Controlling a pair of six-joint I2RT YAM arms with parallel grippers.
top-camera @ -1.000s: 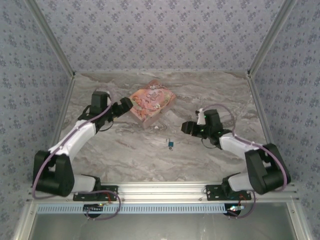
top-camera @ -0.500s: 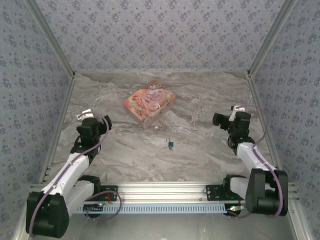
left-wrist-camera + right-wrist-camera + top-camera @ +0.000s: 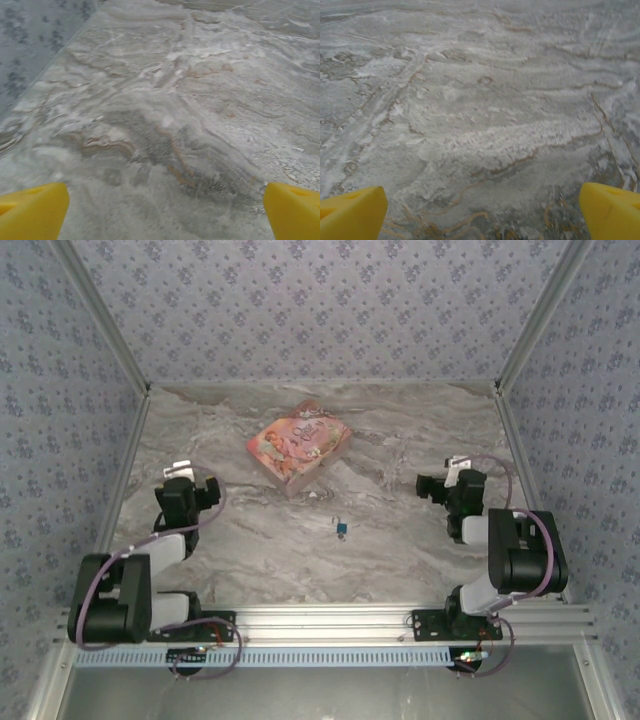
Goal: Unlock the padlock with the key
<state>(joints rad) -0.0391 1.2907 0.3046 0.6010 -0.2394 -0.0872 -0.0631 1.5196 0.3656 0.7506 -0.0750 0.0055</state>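
The padlock (image 3: 342,530) lies on the marble table (image 3: 420,430), a little nearer than the middle, and nothing touches it. The key is too small to tell apart from it. A pink box (image 3: 298,446) lies at 11 o'clock from the padlock, well apart. The left gripper (image 3: 162,212) hangs at 9 o'clock from the padlock and the right gripper (image 3: 482,212) at 2 o'clock, both far from it. On each gripper the jaws are spread wide, the yellow fingertips (image 3: 32,210) stand at the two sides, and between them is bare table.
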